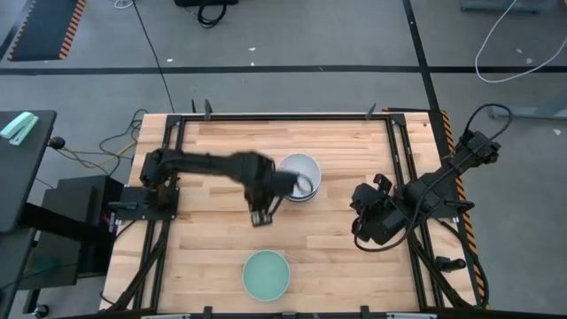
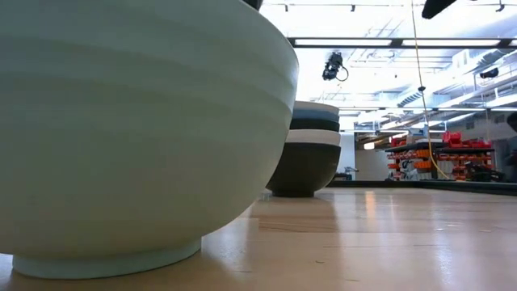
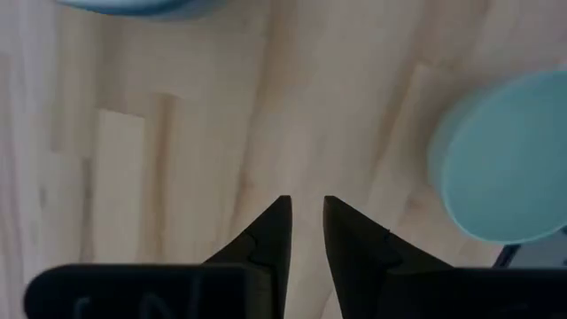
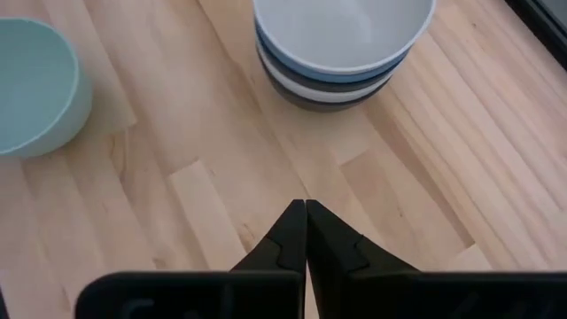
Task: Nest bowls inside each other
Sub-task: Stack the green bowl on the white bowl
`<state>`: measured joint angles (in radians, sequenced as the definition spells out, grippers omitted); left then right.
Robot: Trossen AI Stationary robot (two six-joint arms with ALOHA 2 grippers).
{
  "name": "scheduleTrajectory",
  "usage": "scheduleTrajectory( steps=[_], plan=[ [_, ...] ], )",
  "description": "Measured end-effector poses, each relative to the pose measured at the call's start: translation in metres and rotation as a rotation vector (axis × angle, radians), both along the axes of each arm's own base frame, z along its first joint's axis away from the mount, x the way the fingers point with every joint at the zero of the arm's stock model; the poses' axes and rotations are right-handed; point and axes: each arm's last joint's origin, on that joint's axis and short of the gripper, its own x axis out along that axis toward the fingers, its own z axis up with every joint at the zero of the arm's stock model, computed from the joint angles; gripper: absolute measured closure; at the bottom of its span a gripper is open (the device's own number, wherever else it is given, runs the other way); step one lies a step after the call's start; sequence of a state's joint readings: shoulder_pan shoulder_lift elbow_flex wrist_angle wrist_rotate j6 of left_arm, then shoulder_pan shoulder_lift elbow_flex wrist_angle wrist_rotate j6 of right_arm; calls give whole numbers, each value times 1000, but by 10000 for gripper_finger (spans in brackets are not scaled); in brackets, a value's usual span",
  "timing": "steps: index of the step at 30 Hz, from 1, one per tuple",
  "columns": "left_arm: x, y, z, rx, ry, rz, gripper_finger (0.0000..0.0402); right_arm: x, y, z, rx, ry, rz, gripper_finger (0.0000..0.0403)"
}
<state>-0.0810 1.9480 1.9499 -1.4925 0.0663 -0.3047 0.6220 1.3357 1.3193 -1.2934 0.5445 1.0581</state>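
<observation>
Stack of bowls (image 1: 299, 178): sits a little past table centre, toward 1 o'clock from the middle in the high view. The right wrist view shows a white bowl (image 4: 344, 28) on top, a blue bowl (image 4: 310, 64) rim under it, then a further white rim and a dark base.
Mint green bowl (image 1: 267, 274): stands alone near the table's 6 o'clock edge, well apart from the stack, upright and mouth up.
Left gripper (image 1: 263, 215): hangs over bare wood at about 8 o'clock of the stack, just beside it. Its fingers (image 3: 273, 232) are parted by a narrow gap with nothing between them.
Right gripper (image 1: 361, 206): waits at the 3 o'clock side of the table, close to the frame rail. Its fingers (image 4: 290, 232) are pressed together, empty.
Table (image 1: 337, 257): bare wood lies open between the stack and the mint green bowl, and across the 4 to 5 o'clock quarter.
Edges: a black frame (image 1: 283, 116) runs along the 12 o'clock side; the stack stands clear of it.
Low view: the mint green bowl fills the near left, the stack shows behind it.
</observation>
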Motion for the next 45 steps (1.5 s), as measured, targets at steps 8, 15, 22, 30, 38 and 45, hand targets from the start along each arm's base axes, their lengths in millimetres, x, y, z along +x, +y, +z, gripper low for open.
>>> scheduleTrajectory(
  steps=[8,15,22,30,38,45],
  plan=[
    [-19,-90,0,118,-24,-127,328,-10,14,1,-20,-45,32,392],
    [-43,-143,1,260,-97,-169,326,-16,23,1,-29,-77,54,392],
    [-62,-161,2,442,-133,-129,335,-21,28,2,-48,-95,79,392],
    [-67,-146,19,512,-233,-85,336,-21,29,2,-59,-102,88,392],
    [-93,-114,33,506,-383,0,353,-20,29,2,-71,-105,98,392],
    [-118,-87,16,343,-496,94,370,-20,29,2,-71,-105,98,392]
  ],
)
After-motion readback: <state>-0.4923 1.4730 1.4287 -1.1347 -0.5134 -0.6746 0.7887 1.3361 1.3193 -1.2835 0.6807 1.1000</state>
